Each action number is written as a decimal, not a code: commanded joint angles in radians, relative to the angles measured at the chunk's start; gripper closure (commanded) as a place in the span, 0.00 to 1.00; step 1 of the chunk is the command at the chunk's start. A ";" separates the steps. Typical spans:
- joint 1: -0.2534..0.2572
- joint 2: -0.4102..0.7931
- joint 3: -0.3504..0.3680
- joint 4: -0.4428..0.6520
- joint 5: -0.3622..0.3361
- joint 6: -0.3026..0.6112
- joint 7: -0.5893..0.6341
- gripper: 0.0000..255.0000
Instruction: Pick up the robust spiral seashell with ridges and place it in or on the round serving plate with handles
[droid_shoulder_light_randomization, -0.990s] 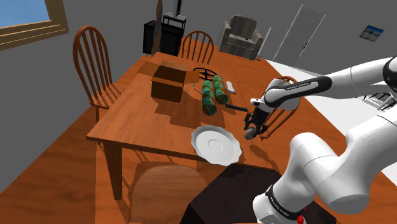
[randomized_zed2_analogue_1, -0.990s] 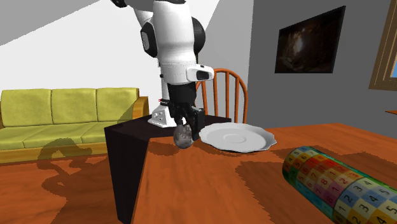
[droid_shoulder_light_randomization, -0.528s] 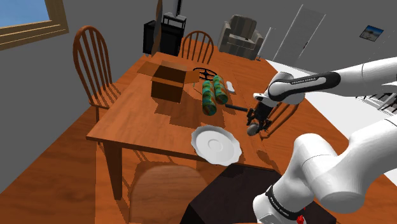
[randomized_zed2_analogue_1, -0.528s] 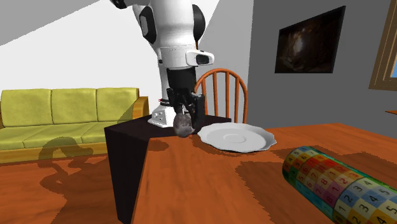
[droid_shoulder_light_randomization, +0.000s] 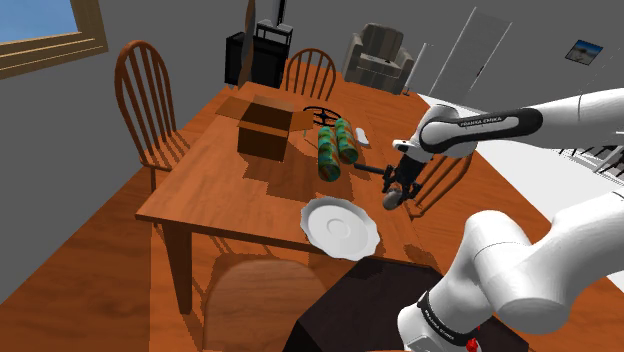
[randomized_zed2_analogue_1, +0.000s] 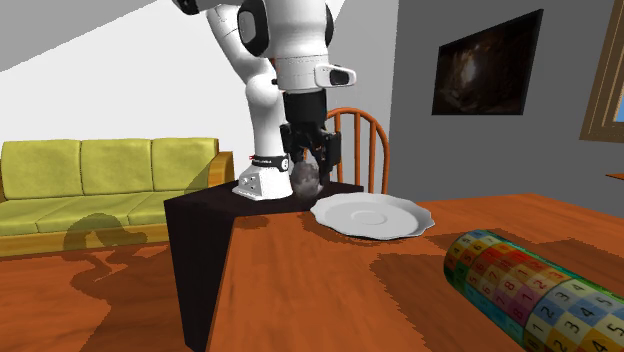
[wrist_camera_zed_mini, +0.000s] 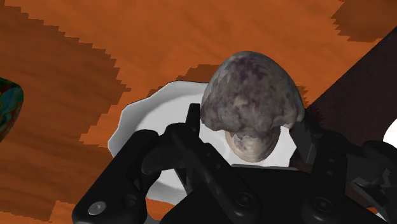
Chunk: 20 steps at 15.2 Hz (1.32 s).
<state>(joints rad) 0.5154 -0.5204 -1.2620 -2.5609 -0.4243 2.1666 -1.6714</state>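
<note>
Seashell (wrist_camera_zed_mini: 251, 105), mottled grey-purple, egg-shaped

White lettering reading "FRANKA EMIKA" runs along the dark band of the arm (droid_shoulder_light_randomization: 481, 122), on the link just behind the jaws. The same wording shows, smaller and hard to read, on the dark band near the arm's foot. A roll (randomized_zed2_analogue_1: 520, 290) lying on the tabletop (randomized_zed2_analogue_1: 330, 290), well apart from the jaws, is covered in coloured squares bearing digits, among them 1, 2, 3, 4 and 5.
</note>
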 joint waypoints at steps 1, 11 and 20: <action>0.013 -0.001 0.042 -0.021 0.016 0.011 0.049 1.00; 0.177 0.049 0.190 -0.078 0.138 0.104 0.275 1.00; 0.323 0.163 0.112 -0.098 0.233 0.235 0.260 1.00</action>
<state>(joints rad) 0.8211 -0.3734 -1.1298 -2.6530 -0.2019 2.3795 -1.3987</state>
